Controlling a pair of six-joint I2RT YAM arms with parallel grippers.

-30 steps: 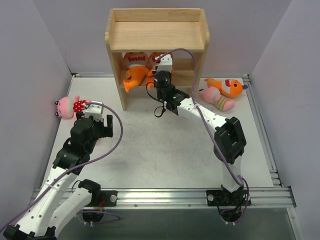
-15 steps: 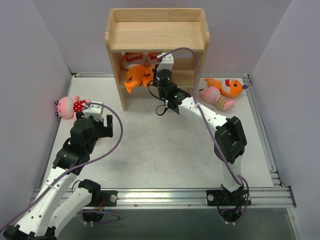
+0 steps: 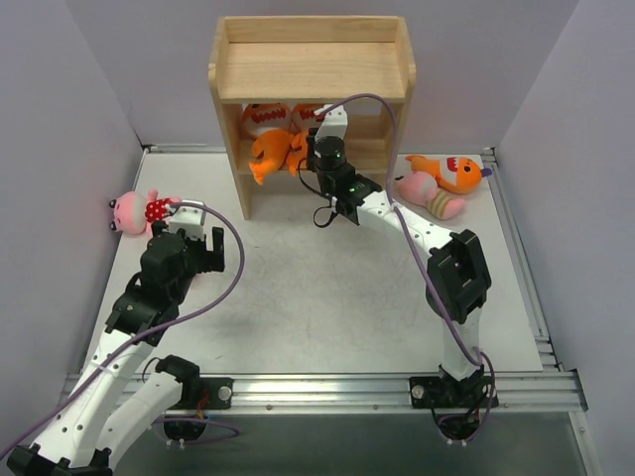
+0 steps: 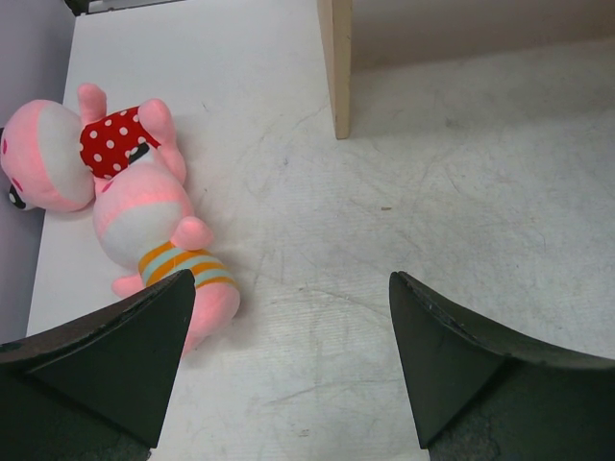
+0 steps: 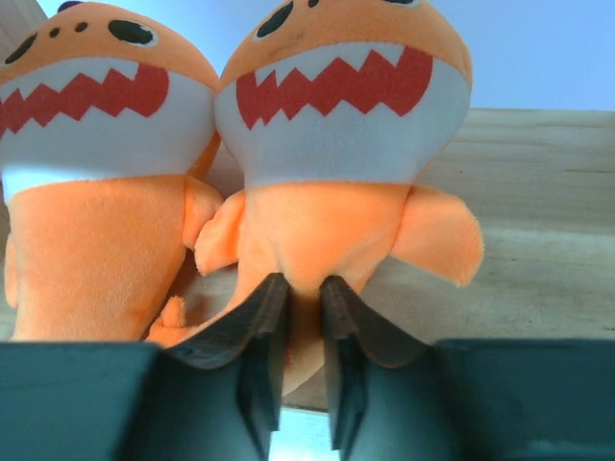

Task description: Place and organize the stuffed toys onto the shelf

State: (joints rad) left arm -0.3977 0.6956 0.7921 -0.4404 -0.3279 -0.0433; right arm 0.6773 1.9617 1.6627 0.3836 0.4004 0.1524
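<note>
Grey tabletop holds four toys unshelved: two orange toothy plush fish sit on the light wooden shelf, middle tier, my right gripper pinching one's tail; third orange fish and striped pink doll lie right of it, two more pink dolls by my spread-jawed left gripper.

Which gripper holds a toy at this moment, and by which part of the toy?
The right gripper pinches the right-hand orange fish toy by the narrow bottom end of its body. The left gripper is open and holds nothing.

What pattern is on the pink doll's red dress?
White polka dots on the red dress, clearest in the left wrist view.
</note>
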